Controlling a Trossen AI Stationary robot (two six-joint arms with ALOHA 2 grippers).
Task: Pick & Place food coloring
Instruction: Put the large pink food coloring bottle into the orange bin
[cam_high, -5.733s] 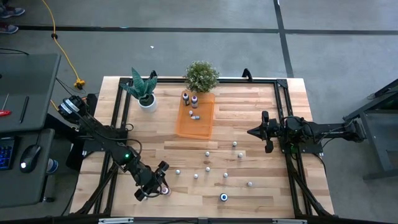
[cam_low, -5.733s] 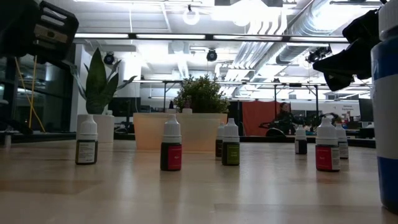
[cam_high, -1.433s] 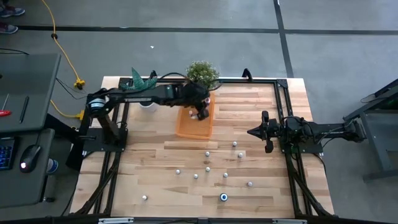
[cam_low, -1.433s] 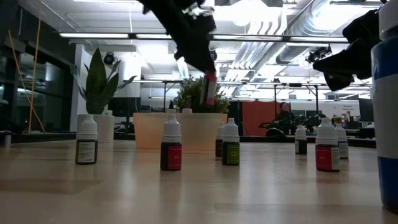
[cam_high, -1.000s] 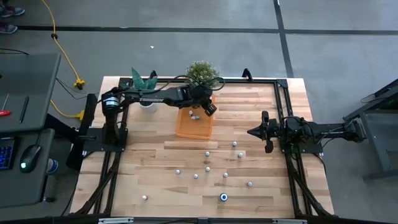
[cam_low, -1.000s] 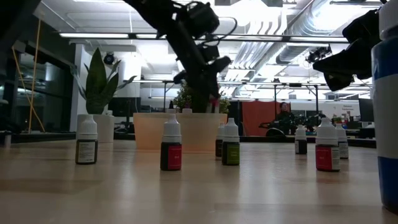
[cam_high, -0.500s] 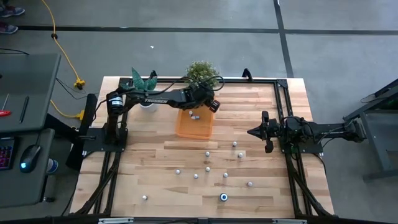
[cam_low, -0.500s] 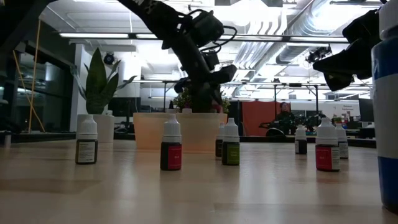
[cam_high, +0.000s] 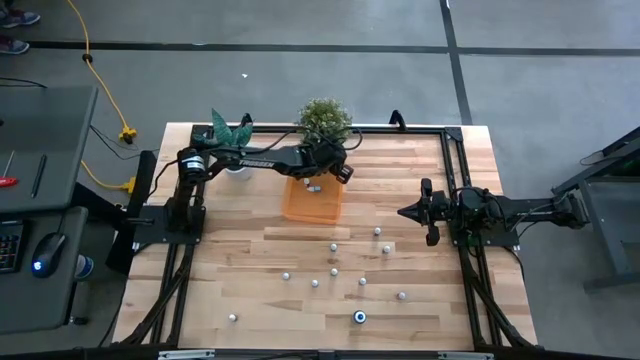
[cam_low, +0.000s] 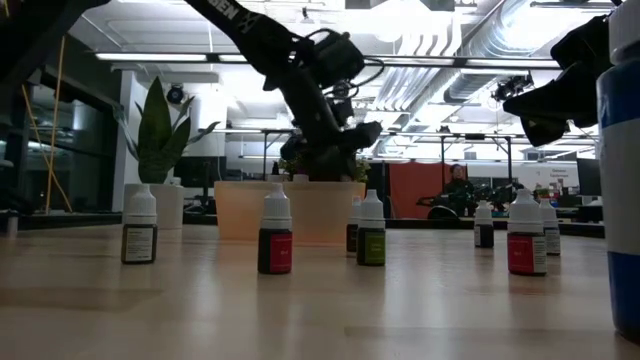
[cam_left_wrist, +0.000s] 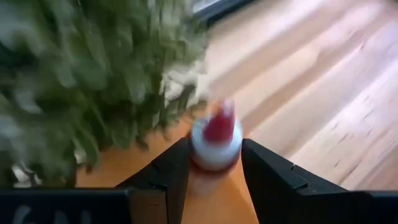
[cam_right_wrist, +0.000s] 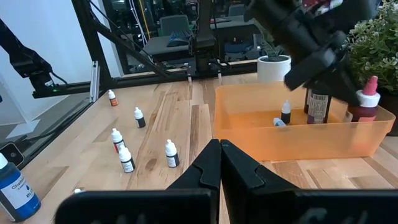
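My left gripper (cam_high: 342, 171) is over the far right corner of the orange tray (cam_high: 300, 205), shut on a small food coloring bottle (cam_left_wrist: 214, 140) with a red tip, white collar and dark red body; the bottle also shows in the right wrist view (cam_right_wrist: 367, 99). Three other bottles (cam_right_wrist: 285, 112) (cam_right_wrist: 318, 102) stand in the tray and one lies there. Several small white-capped bottles (cam_high: 333, 247) stand loose on the table's near half. My right gripper (cam_high: 405, 212) is shut and empty at the table's right side. My left gripper pinches the bottle between its two fingers (cam_left_wrist: 177, 168), on the sides just below the white collar (cam_left_wrist: 214, 155). The fingers slant down from the table's left. The bottle stands about upright at the tray's far right corner; the tray wall hides its bottom.
A bushy plant (cam_high: 323, 122) stands right behind the tray, close to my left gripper. A spiky plant in a white pot (cam_high: 233, 150) stands at the far left. A larger blue bottle (cam_high: 360, 317) stands near the front edge. A black frame (cam_high: 455, 150) rims the table.
My left gripper, with the bottle, has moved a long way from the table's near left to the tray's far right corner and has sunk lower there. My right gripper has kept still.
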